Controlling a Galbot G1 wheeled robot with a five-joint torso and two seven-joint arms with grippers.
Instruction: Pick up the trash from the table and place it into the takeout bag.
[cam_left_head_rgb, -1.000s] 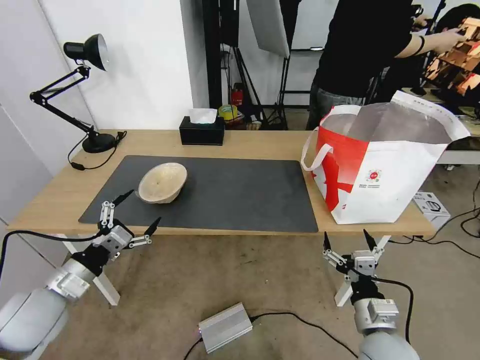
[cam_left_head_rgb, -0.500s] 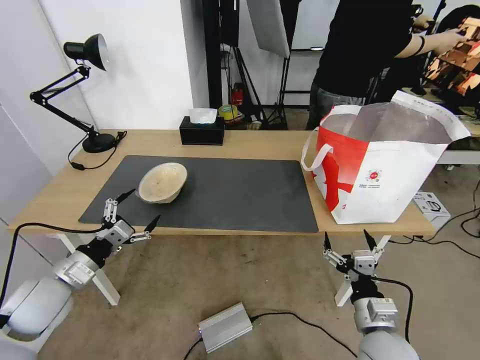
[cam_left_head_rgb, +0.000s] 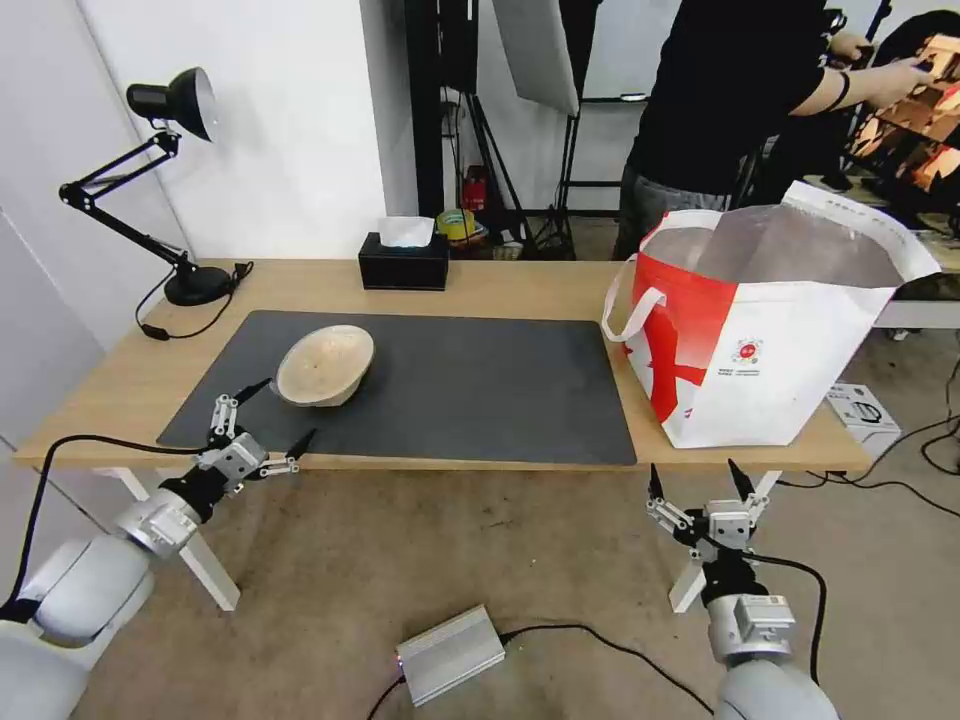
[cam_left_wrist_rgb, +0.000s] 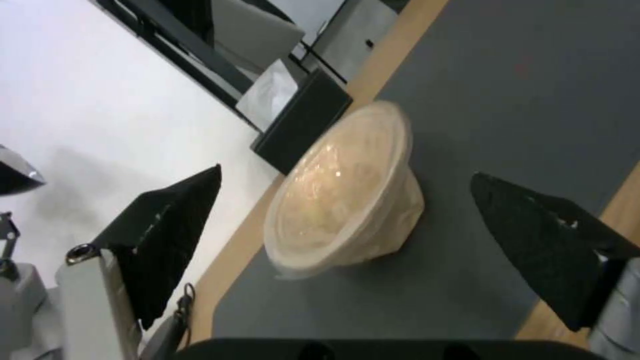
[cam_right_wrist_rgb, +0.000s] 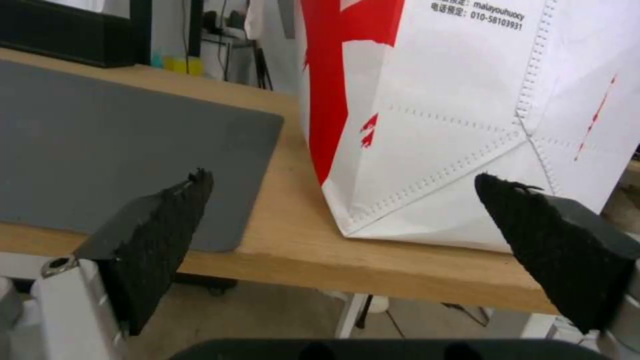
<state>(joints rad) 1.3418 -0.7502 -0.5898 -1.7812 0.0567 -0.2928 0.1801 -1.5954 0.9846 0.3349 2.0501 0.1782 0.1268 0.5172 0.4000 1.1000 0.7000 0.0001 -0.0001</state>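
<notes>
Left claw (cam_left_head_rgb: 258, 414) spread wide, empty, squared to beige bowl (cam_left_head_rgb: 325, 365) just ahead for grasping; right claw (cam_left_head_rgb: 698, 487) open, idle at table's front edge.

Bowl (cam_left_head_rgb: 325, 365) on mat (cam_left_head_rgb: 480, 385) left, bag (cam_left_head_rgb: 770, 330) on table (cam_left_head_rgb: 500, 280) right

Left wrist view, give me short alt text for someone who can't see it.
A beige shallow bowl sits tilted on the dark grey mat of a light-wood table, framed between the two open black fingers of the left gripper, which is not touching it. A black tissue box stands behind the bowl.
</notes>
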